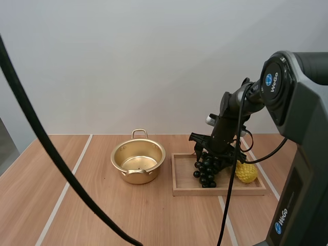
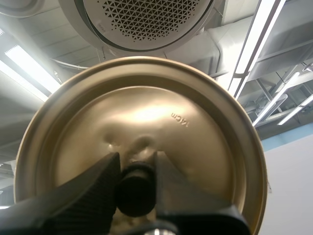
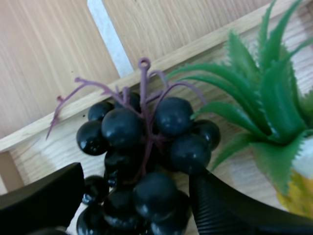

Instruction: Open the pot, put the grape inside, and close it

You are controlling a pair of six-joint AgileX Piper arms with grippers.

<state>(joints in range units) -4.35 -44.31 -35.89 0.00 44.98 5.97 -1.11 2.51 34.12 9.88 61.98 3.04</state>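
We clench the lid [image 2: 146, 112] in our left jaws, leaving the centre-frame pot [image 1: 138, 177] open; our right jaws flank the grapes [image 3: 122, 127], grip unclear.

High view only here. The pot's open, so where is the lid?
Observer: The left gripper holds the lid by its black knob, pinched between the fingers.
Operator: Is the right gripper shut on the grapes?
Observer: No, open, one finger on each side of the bunch.
Operator: Anything crowding the bunch?
Observer: The green leaves of a toy pineapple lie right beside it.
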